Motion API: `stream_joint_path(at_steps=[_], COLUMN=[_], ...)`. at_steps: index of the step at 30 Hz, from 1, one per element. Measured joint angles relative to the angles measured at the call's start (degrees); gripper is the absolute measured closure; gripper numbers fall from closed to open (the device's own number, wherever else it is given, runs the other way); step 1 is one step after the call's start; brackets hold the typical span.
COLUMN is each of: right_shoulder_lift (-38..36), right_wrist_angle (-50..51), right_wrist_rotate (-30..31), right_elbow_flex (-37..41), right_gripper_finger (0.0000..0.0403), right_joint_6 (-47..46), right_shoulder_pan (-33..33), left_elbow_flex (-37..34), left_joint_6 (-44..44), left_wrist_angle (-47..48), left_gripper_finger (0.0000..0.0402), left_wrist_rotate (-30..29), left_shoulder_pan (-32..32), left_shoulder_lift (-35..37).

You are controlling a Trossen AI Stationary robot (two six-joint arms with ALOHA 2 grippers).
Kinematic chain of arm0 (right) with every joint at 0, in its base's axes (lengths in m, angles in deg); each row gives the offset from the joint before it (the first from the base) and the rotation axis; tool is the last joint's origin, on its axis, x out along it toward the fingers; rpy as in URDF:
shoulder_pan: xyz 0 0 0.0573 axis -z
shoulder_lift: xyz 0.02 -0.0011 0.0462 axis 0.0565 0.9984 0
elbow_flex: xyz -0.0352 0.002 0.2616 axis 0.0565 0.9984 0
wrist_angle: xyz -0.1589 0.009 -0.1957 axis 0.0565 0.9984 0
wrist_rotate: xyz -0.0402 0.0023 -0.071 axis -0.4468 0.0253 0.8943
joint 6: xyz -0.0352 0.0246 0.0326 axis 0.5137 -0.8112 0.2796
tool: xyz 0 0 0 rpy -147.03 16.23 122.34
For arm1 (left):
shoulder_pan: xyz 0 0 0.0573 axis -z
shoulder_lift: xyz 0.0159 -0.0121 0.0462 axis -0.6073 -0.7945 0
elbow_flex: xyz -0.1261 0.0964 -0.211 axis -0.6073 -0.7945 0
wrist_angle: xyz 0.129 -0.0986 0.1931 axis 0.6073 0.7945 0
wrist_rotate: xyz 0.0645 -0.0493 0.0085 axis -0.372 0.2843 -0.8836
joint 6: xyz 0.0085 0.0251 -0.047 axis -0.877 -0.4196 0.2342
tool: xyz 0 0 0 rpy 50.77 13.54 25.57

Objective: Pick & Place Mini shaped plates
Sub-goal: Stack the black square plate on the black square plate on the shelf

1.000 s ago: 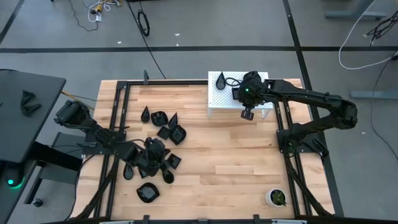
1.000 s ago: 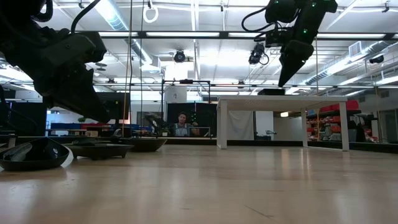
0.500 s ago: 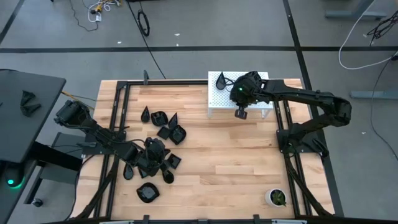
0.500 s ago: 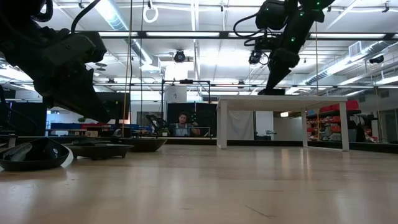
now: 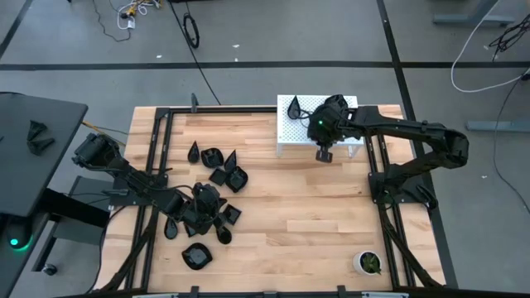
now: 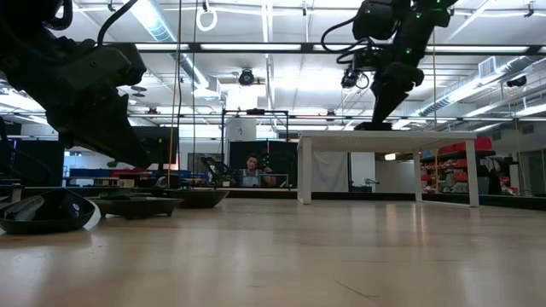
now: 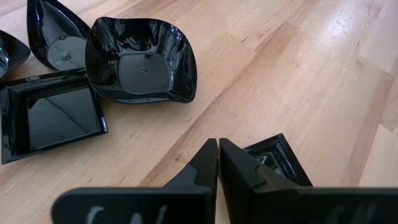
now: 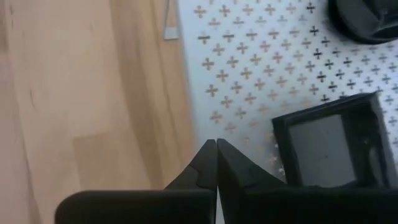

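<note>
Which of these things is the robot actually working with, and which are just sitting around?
Part of the job:
- black dishes on the table
- square dish on the white perforated stand
- teardrop dish on that stand

Just lying about:
- potted plant

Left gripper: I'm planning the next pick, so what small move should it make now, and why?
Probably open the fingers first. The left gripper is shut and empty, low over the wood among the black dishes, with a square dish just beyond its tips. Closed fingers cannot take a rim. The right gripper, also shut, hangs at the edge of the white perforated stand.
</note>
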Motion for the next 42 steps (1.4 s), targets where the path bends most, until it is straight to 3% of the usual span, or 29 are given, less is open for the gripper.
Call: stream_joint_path(at_steps=[7,18,22,30,34,42], right_shoulder_lift=[0.0,0.0,0.0,0.6,2.2,3.7], right_wrist_angle=[-2.7,-10.1,-13.2,-25.2,-31.3,-37.9], right_wrist_rotate=[6.9,6.7,2.0,-1.6,-0.3,21.5], right_elbow_flex=[0.0,0.0,0.0,0.0,-0.1,-0.1], right_gripper_finger=[0.0399,0.0398,0.0398,0.0400,0.0400,0.0399], right_joint_6=[-0.8,-0.5,-2.2,-9.3,-9.4,-8.3], right_shoulder_pan=[0.1,-1.6,-5.0,-19.9,-29.6,-48.2], left_elbow_flex=[0.0,0.0,0.0,0.0,0.0,0.0], left_joint_6=[0.0,0.0,0.0,-1.2,-3.9,-4.5], left_wrist_angle=[0.0,0.0,0.0,0.0,0.1,2.9], left_gripper_finger=[0.0383,0.0383,0.0383,0.0383,0.0383,0.0383], left_wrist_rotate=[0.0,0.0,0.0,0.4,5.2,15.3], left_shoulder_pan=[0.0,0.0,0.0,0.0,0.0,0.0], left_shoulder_lift=[0.0,0.0,0.0,0.0,0.0,0.0])
